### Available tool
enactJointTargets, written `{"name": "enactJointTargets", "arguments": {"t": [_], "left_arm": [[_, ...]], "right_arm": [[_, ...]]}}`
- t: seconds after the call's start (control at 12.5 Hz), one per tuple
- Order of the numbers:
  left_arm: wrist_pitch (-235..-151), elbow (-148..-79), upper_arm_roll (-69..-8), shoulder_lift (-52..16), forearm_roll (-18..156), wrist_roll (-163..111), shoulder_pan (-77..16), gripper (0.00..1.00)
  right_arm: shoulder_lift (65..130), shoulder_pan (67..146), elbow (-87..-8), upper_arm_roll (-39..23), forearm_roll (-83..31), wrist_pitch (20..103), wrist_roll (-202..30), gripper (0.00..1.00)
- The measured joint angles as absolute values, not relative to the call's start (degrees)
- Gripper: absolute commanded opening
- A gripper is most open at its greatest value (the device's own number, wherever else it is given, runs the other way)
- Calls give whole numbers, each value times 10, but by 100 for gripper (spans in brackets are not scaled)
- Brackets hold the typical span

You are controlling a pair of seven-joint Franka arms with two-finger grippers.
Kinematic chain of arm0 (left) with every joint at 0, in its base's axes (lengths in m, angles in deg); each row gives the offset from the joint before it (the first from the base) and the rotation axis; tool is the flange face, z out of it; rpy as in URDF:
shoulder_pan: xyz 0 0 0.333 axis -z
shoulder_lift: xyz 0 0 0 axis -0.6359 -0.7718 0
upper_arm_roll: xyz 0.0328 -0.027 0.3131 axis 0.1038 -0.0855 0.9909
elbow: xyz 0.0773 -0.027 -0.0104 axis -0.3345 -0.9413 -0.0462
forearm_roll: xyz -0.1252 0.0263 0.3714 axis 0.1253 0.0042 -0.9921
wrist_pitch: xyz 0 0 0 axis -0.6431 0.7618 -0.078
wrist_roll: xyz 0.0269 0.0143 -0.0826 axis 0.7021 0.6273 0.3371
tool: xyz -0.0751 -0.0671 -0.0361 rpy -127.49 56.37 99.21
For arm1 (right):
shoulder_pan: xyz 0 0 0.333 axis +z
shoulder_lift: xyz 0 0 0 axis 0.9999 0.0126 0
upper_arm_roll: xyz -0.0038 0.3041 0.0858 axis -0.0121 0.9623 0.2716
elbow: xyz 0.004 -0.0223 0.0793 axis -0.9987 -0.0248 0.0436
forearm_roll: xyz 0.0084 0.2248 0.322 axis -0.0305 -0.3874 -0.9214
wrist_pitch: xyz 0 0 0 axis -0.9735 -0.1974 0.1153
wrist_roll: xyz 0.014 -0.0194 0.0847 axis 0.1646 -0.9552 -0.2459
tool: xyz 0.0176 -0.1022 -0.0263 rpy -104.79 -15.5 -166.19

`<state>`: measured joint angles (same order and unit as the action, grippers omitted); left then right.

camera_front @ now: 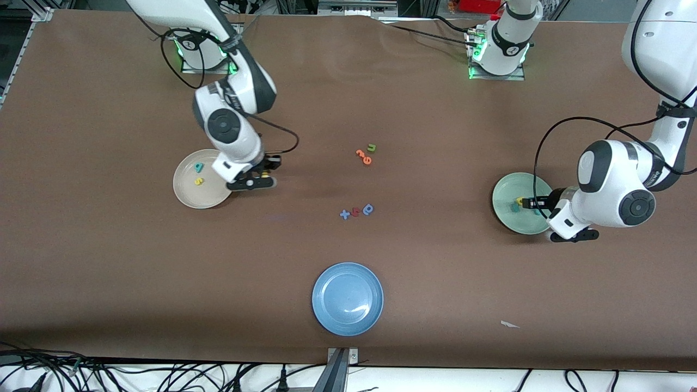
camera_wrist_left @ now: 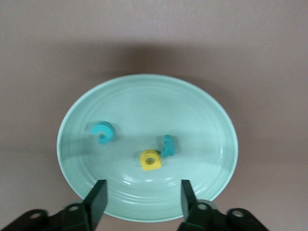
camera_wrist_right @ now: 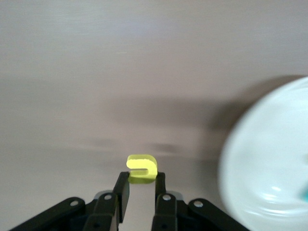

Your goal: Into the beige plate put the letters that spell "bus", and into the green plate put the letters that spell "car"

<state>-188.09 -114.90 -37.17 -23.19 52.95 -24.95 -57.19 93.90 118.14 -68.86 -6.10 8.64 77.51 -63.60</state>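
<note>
The beige plate (camera_front: 188,198) holds a teal "b" (camera_front: 199,167) and a yellow "s" (camera_front: 199,181). My right gripper (camera_front: 265,175) is over the bare table just beside that plate's rim (camera_wrist_right: 269,163). It is shut on the yellow "u" (camera_wrist_right: 142,168), which sticks out past its fingertips. The green plate (camera_wrist_left: 144,82) holds the teal "c" (camera_wrist_left: 104,133), the teal "r" (camera_wrist_left: 168,146) and the yellow "a" (camera_wrist_left: 150,160). My left gripper (camera_wrist_left: 143,197) hangs open over the green plate's (camera_front: 512,188) edge, with nothing between its fingers (camera_wrist_left: 98,197).
An empty blue plate (camera_front: 347,298) sits near the front camera at mid-table. Orange letters with a green "u" (camera_front: 366,154) and small blue and red pieces (camera_front: 356,211) lie in the middle. A white scrap (camera_front: 509,324) lies toward the left arm's end.
</note>
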Motion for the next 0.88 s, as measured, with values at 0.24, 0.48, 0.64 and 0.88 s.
{"name": "enactJointTargets", "arguments": {"t": [0.24,0.48,0.64,0.88], "left_arm": [[-1849,-1104,-379,-196,530,-249,-572,100],[-1744,-1013,-400,-166,530,-249,-571,100],[-1675,-952,-414,-159,530,-249,-570,100],[-1633,-901,-424,-150,530,-249,-570,99]], "right_arm": [[933,1175,-699,-150,86,752,-753,10],[943,1169,-723,-175,86,765,-790,14],[953,1171,-736,-173,86,783,-790,72],[958,1172,-738,-173,86,787,-789,100]]}}
